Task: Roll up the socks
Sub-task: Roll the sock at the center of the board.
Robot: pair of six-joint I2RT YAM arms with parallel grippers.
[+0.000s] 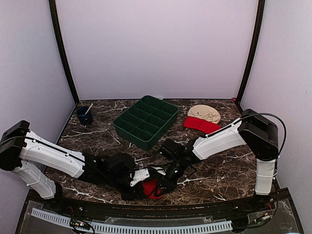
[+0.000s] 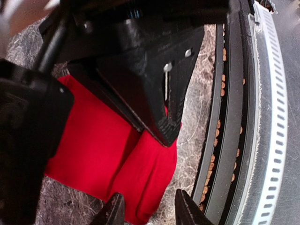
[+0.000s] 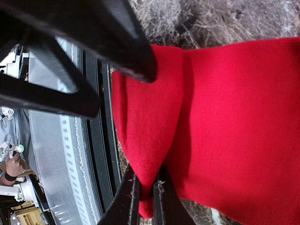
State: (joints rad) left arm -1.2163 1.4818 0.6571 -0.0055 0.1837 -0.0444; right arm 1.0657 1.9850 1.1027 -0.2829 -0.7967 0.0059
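One bright red sock (image 1: 151,189) lies bunched near the table's front edge, between my two grippers. My right gripper (image 1: 169,181) is shut on a raised fold of this sock (image 3: 225,117); in the right wrist view the gripper (image 3: 146,199) pinches the fold's tip. My left gripper (image 1: 140,181) is open. In the left wrist view the left gripper (image 2: 149,212) has its fingertips on either side of the sock's (image 2: 117,154) near end, just above it. A second red sock (image 1: 201,125) lies flat at the back right.
A green compartment tray (image 1: 146,121) stands at the middle back. A beige round cloth item (image 1: 204,113) lies behind the second sock. A dark blue cup (image 1: 85,115) with a stick stands at the back left. The black table rim (image 2: 225,140) runs right beside the sock.
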